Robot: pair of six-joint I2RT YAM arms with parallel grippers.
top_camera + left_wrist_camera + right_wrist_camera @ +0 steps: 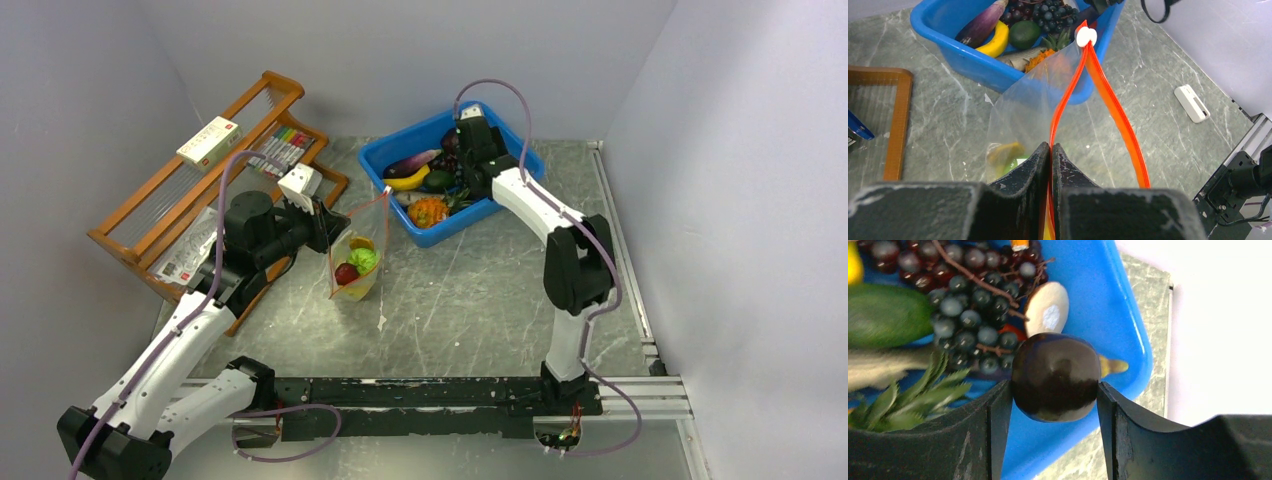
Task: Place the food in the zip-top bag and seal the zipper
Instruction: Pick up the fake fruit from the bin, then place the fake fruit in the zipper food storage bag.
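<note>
The clear zip-top bag (356,262) hangs from my left gripper (326,220), which is shut on one side of its red-orange zipper (1066,95). The mouth gapes open, with the white slider (1086,36) at the far end. Inside lie a red piece, a green ball (362,260) and a yellow piece (1004,151). My right gripper (1055,390) is over the blue bin (505,138), shut on a dark round fruit (1056,376). The bin holds a grape cluster (970,305), a banana (408,181), an eggplant (980,27) and an orange pineapple (429,211).
A wooden rack (185,190) with a white box (209,141) and markers stands at the back left. A small white object (1191,102) lies on the table to the right of the bag. The metal rail (450,393) runs along the near edge.
</note>
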